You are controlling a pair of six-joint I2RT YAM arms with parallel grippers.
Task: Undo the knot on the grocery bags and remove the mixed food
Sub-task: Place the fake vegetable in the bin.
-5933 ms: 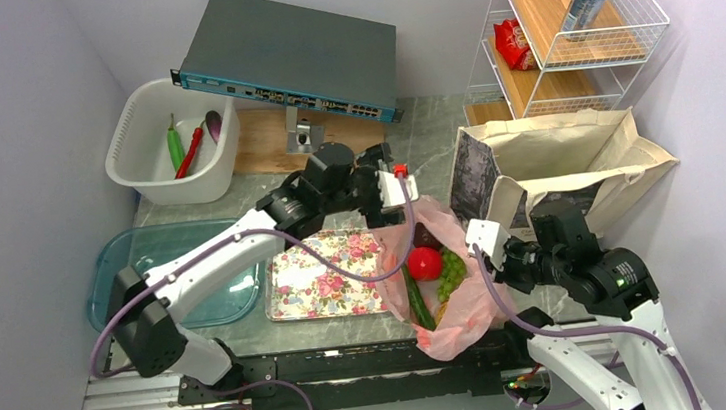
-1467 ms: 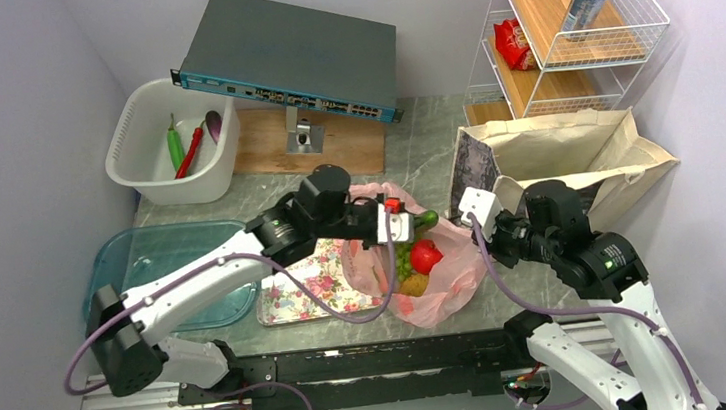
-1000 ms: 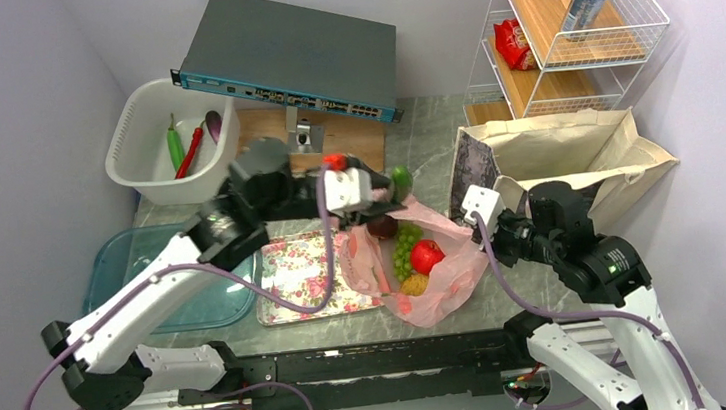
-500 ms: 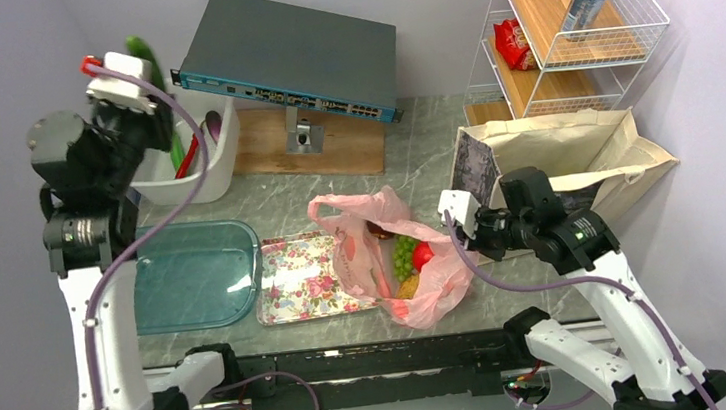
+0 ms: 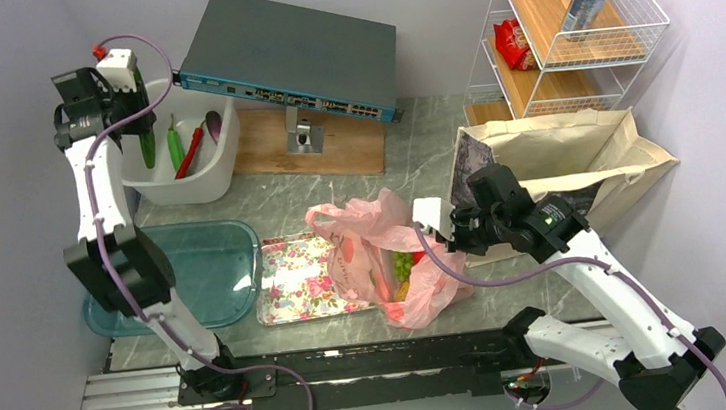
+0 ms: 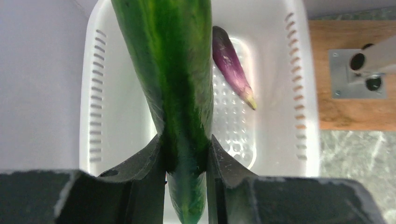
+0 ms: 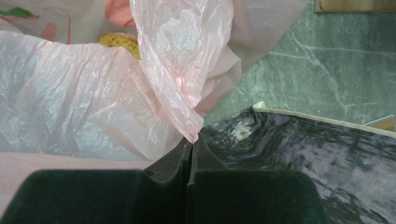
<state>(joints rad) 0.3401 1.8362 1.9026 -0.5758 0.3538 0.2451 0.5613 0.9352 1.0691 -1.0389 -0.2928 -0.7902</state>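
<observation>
Plastic bag (image 5: 370, 219) right of tray (image 5: 296, 284); tote (image 5: 574, 144) right of it; cucumber (image 6: 173, 70) above basket (image 5: 186, 187), eggplant (image 6: 229, 65) inside.

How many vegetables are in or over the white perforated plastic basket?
4. A slim green pepper, a thin red pepper and a small purple eggplant lie inside the basket; a long dark-green vegetable hangs over it in the left gripper. Others may hide beneath it.

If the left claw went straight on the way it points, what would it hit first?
Probably the floor of the white basket, struck by the long green vegetable that the left claw grips. The purple eggplant lies just beside that line.
</observation>
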